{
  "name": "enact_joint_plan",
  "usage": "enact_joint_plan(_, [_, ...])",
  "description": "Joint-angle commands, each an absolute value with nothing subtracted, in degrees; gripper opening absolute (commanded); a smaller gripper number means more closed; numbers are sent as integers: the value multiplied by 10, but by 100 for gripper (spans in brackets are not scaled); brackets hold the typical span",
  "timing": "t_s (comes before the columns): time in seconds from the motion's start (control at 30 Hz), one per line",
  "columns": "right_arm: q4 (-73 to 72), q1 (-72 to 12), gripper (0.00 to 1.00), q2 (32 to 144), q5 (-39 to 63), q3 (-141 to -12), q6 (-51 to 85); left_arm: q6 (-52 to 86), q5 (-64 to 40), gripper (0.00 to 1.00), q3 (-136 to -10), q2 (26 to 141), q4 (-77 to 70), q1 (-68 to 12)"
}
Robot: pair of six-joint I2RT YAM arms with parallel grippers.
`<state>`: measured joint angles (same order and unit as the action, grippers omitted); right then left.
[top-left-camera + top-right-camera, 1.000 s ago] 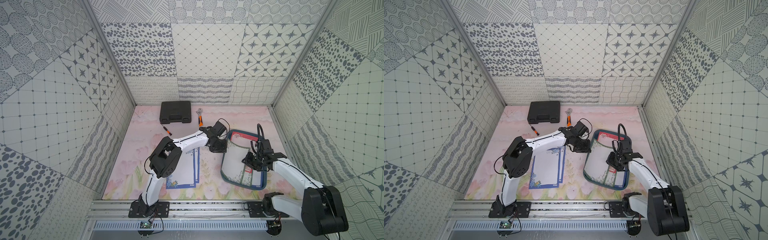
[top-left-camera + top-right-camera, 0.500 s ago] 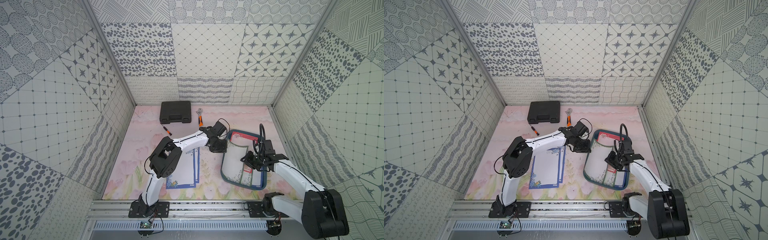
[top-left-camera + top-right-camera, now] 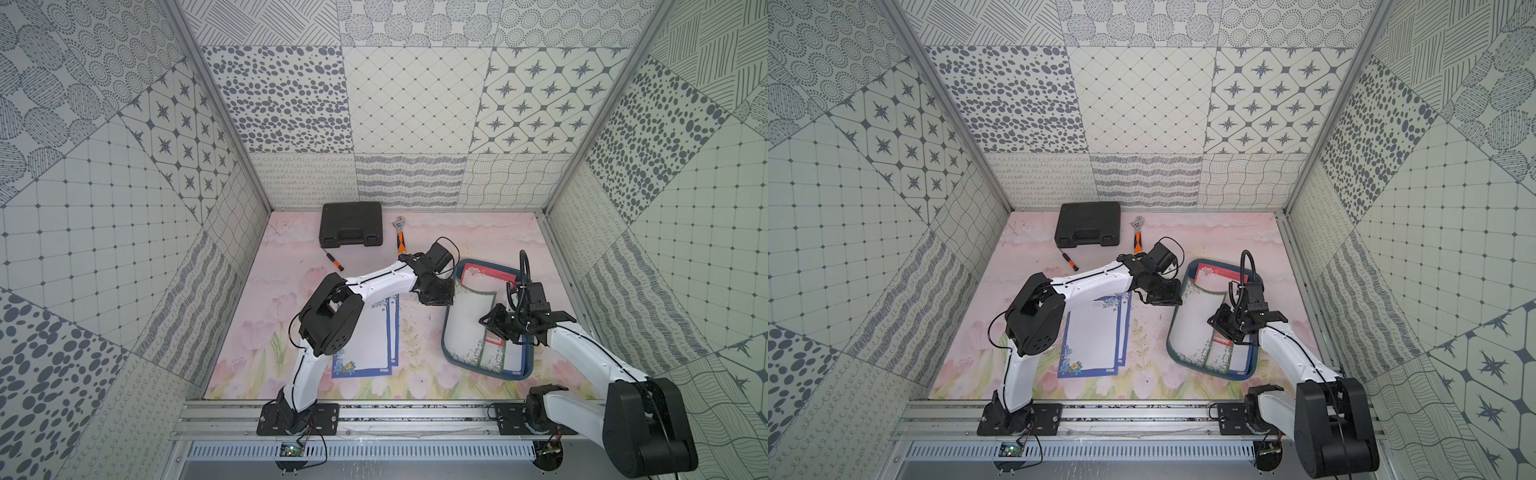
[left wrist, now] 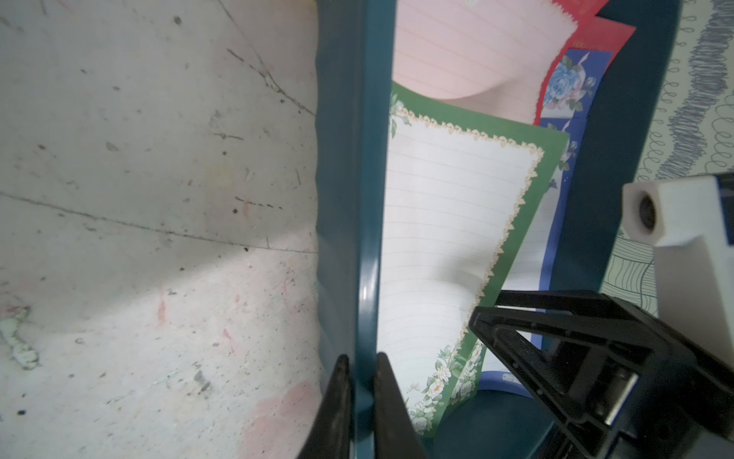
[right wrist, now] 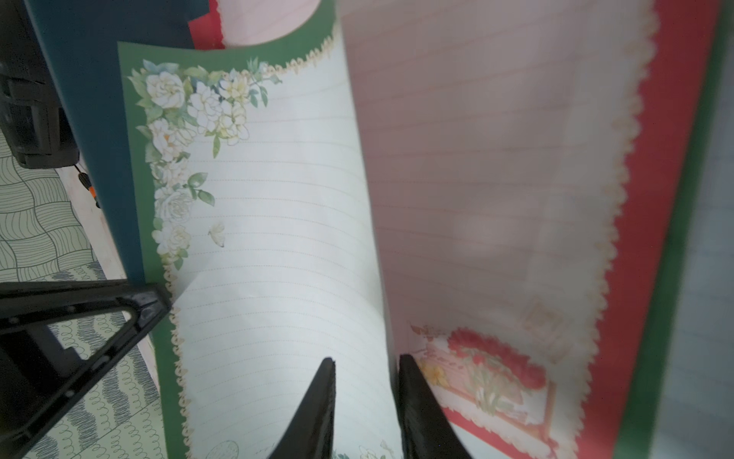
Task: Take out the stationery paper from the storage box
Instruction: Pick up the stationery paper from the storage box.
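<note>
The right gripper [image 5: 365, 361] reaches down into the tray with its two fingers a little apart. The loose long edge of the green-edged sheet [image 5: 270, 238] runs up between them, and I cannot tell whether the fingers actually press the paper. That sheet bows up off the pile in a high curl, its lined white face and its corner of pale flowers turned toward the right wrist camera. In both top views its lower end lies inside the tray. Beneath it the red-edged sheet [image 5: 655, 198] lies in the tray. The left wrist view shows a blue-edged sheet [image 4: 550, 238] under both, close to the wall on the far side from that camera. The left gripper [image 4: 363, 357] is clamped on the tray [image 4: 345, 179], with one finger outside and one inside the low wall that faces the middle of the table. In a top view this grip is toward the back end of that wall. The dark teal tray sits slightly askew on the right half of the flowered mat [image 3: 419, 332]. Left of it, and apart from it, two loose blue sheets [image 3: 370, 336] lie flat and overlapping on the mat, partly hidden by the left arm. Well away at the back stands a black case [image 3: 351, 224]. An orange-handled wrench [image 3: 400, 239] lies just beside it, and a small screwdriver [image 3: 332, 262] lies near its front.
</note>
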<state>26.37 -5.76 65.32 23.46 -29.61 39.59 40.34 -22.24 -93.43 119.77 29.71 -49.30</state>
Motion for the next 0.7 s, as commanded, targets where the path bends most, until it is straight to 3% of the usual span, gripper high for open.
enact_joint_plan(0.0, [244, -56, 30, 660, 226, -292, 390, 420, -225, 8, -939, 1206, 310, -497])
enact_joint_plan(0.1, [250, -56, 29, 664, 222, -299, 387, 422, -225, 11, -939, 1206, 309, -497])
enact_joint_plan(0.33, [278, -56, 14, 661, 206, -323, 374, 421, -223, 15, -947, 1205, 314, -497])
enact_joint_plan(0.57, [340, -56, 0, 631, 162, -349, 352, 405, -208, 36, -969, 1196, 329, -497])
enact_joint_plan(0.67, [357, -55, 0, 612, 154, -360, 349, 389, -196, 40, -980, 1185, 341, -497])
